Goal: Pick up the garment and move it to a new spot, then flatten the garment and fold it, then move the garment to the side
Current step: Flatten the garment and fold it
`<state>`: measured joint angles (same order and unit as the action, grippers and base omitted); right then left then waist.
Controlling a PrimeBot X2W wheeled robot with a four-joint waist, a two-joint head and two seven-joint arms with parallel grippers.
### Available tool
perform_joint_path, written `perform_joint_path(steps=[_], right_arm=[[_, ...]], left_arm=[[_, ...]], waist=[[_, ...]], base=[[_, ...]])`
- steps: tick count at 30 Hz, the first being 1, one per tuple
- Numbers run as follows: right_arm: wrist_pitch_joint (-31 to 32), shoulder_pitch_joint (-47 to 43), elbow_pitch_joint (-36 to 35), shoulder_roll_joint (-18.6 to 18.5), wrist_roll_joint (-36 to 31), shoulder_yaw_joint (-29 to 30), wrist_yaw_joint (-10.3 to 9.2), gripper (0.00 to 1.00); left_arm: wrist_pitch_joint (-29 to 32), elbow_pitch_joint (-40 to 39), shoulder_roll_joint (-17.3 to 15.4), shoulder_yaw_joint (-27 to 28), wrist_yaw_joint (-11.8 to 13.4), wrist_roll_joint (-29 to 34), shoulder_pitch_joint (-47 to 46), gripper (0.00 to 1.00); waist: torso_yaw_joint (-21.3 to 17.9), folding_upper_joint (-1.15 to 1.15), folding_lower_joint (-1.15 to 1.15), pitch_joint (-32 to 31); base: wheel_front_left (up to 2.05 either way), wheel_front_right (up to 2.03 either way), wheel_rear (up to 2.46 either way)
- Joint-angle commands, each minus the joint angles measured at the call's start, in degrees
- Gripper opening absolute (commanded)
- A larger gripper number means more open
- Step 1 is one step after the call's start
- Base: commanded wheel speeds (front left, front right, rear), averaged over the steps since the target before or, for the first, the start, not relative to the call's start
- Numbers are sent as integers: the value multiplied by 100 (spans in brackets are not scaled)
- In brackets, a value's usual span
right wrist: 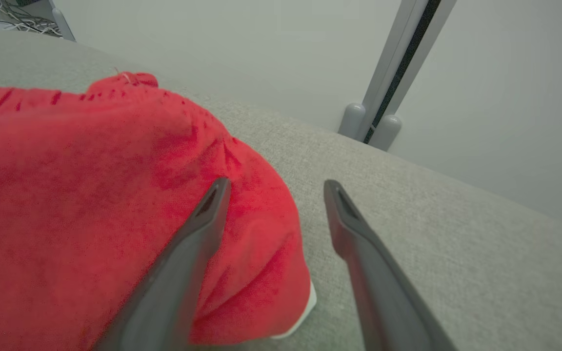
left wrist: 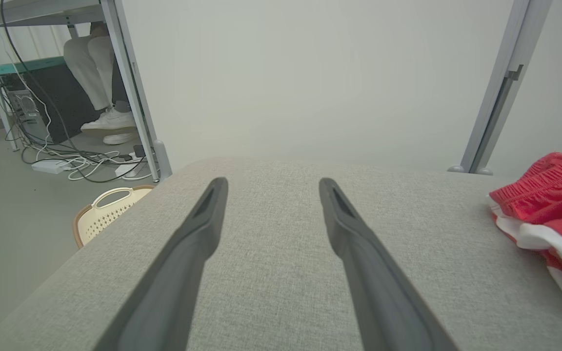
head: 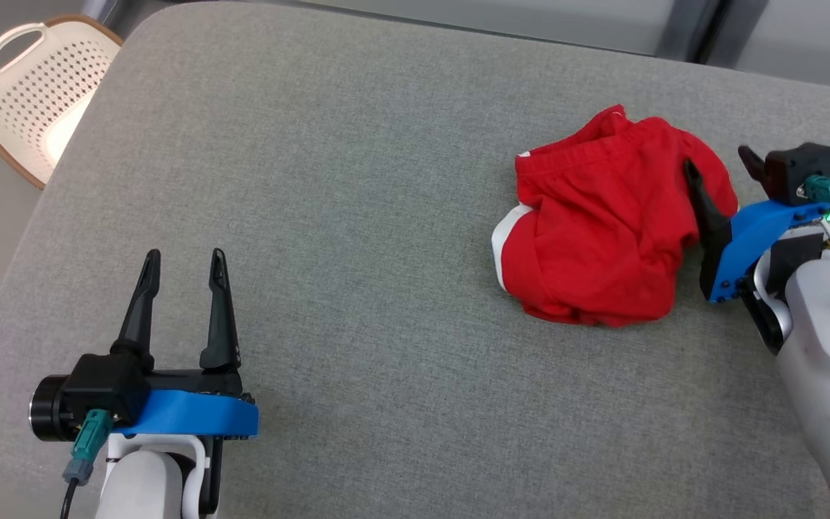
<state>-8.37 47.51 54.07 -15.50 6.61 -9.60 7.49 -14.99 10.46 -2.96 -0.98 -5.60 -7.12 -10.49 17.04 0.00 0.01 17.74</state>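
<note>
A crumpled red, white-trimmed cloth garment lies on a grey fabric desk.
The open right gripper straddles its edge, apparently to pinch it; the open left gripper hangs well apart.

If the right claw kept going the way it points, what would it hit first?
Likely the red garment: one finger of the right gripper lies over its edge, though depth is unclear.

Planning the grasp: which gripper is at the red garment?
The right gripper: its jaws stand open with one finger over the edge of the red garment. The left gripper is well apart from it.
</note>
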Motion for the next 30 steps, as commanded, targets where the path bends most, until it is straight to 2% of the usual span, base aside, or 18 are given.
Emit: perform_joint_path(steps=[1, 11, 12, 13, 14, 25, 30], right_arm=[[-7, 31, 251, -70, 25, -24, 1, 100], [65, -49, 1344, 174, 387, -276, 3, 100], [111, -62, 1405, 233, 459, -320, 7, 64], [103, -56, 1420, 274, 524, -369, 8, 16], [24, -31, 1394, 293, 600, -410, 8, 0], [-653, 54, 868, -206, 1239, -531, 1, 0], [-684, -155, -20, -242, 1236, -689, 1, 0]], left_arm=[[-27, 11, 5, -16, 11, -40, -88, 100], [-27, 79, 7, -56, 54, -92, -133, 100], [-27, 88, 8, -60, 46, -88, -137, 100], [-27, 97, 7, -69, 44, -96, -143, 100], [-27, 112, 7, -73, 44, -96, -141, 100], [-27, 157, 6, 73, 27, -62, 159, 100], [-27, 140, 6, 87, 35, -77, 304, 100]], waist=[[114, 0, -1, 82], [120, 0, -1, 61], [103, 0, -1, 46], [89, 0, -1, 33], [69, 0, -1, 8], [-275, 0, -1, -593], [-398, 0, -1, -873]], base=[[0, 0, 0], [0, 0, 0], [0, 0, 0], [0, 0, 0], [0, 0, 0], [0, 0, 0], [0, 0, 0]])
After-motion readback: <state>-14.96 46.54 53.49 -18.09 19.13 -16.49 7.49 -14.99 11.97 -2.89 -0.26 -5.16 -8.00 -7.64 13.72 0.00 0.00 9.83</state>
